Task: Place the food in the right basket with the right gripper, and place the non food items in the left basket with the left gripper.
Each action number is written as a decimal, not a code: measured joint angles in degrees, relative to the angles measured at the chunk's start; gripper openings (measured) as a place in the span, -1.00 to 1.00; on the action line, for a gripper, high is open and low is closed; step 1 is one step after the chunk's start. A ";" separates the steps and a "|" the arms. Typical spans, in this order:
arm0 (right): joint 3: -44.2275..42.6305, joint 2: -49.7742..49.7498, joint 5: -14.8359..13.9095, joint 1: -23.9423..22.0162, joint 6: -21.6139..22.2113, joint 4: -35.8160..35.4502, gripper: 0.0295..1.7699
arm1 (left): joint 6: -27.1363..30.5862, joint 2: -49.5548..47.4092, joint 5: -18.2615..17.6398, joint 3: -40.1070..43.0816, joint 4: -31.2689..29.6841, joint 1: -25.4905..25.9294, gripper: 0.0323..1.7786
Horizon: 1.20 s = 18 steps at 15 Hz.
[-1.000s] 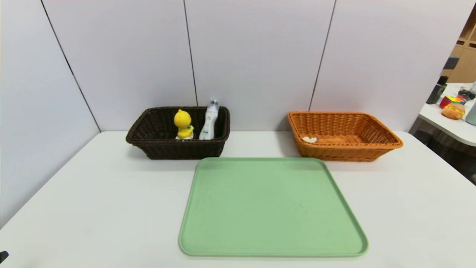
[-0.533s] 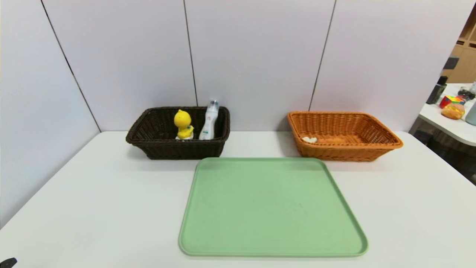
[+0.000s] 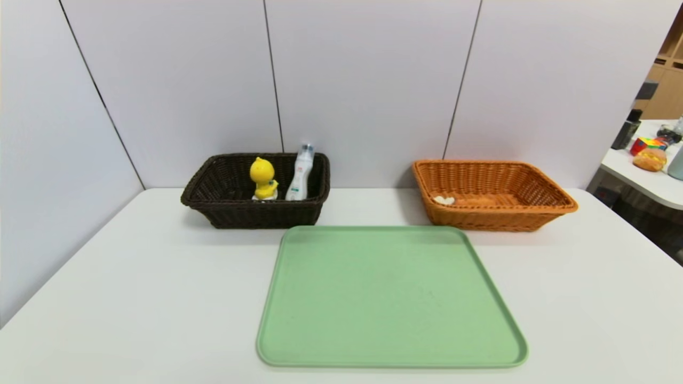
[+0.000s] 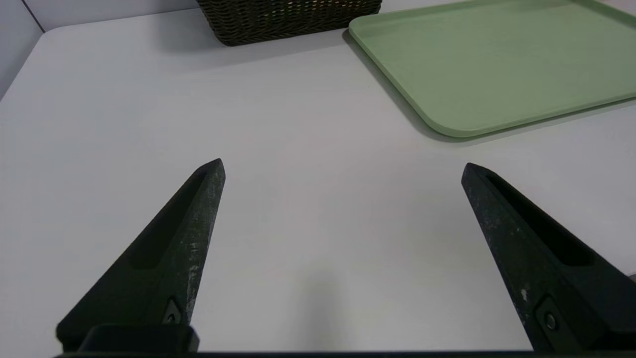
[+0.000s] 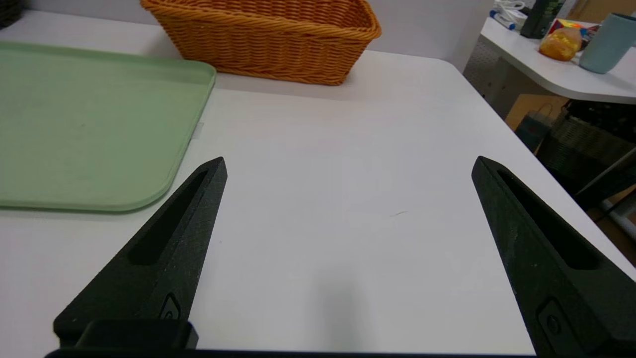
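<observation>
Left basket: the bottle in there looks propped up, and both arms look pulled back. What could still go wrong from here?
1. The white bottle stands on end, leaning at the dark basket wall beside the yellow duck toy; a jolt could tip it.
2. The green tray sits close against both baskets; shifting it could nudge them.
3. Left gripper and right gripper are open well above the table; sweeping sideways lower down could clip the tray rim.

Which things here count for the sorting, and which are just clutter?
Job:
dark basket, holding yellow duck and white bottle
orange basket, holding a small white item
green tray, bare

Clutter:
side table, with burger toy and colourful cube
</observation>
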 joint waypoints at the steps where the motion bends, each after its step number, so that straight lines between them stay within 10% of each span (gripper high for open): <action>1: -0.43 -2.08 1.55 0.09 0.00 3.06 0.92 | 0.38 -0.49 0.59 0.66 -0.06 -0.06 0.90; 14: -0.69 -6.92 5.86 0.18 -0.22 9.34 0.92 | 2.97 -5.38 18.81 4.46 0.02 -0.33 0.90; 18: -0.61 -6.92 5.86 0.16 -0.13 9.34 0.92 | 2.97 -6.55 19.35 5.27 -0.16 -0.33 0.90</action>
